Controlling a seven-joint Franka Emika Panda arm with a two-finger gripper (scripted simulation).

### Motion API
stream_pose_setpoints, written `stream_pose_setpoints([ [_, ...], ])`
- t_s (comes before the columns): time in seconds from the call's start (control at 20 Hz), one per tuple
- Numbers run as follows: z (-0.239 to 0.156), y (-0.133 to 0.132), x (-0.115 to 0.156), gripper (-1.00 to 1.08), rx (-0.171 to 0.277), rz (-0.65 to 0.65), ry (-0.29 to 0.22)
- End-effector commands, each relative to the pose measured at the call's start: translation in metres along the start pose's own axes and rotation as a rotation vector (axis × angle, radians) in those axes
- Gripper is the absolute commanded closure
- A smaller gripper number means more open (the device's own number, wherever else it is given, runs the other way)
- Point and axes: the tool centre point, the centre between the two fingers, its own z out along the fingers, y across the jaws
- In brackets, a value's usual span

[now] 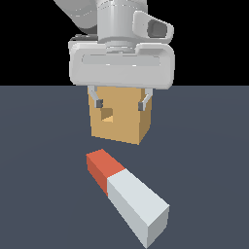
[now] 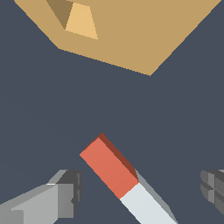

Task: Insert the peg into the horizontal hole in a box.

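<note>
Below me, my gripper (image 1: 120, 104) hangs with its jaws spread wide and holding nothing. Flat on the dark slate floor (image 1: 44, 155) lies the long square-section peg (image 1: 128, 195), red-orange end nearest the tan wooden box (image 1: 122, 118), well apart from it. Its square hole (image 1: 107, 115) faces the peg; bare floor lies between.

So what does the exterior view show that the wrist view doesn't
Only the exterior view shows the arm's body above the gripper, the peg's whole length to its grey-white far end, and the box complete, behind the peg.

Only the wrist view looks down between the open gripper fingers, with the peg's red-orange end lying between them, not held.

Both show the peg flat on the dark floor, apart from the box, and the hole.
</note>
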Motion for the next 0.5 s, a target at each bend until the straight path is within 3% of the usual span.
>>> stream_pose_setpoints([
  [0.0, 0.0, 0.0, 0.0, -0.92, 0.0, 0.0, 0.0],
  [0.45, 0.005, -0.0007, -0.0075, -0.92, -0.003, -0.045, -0.001],
])
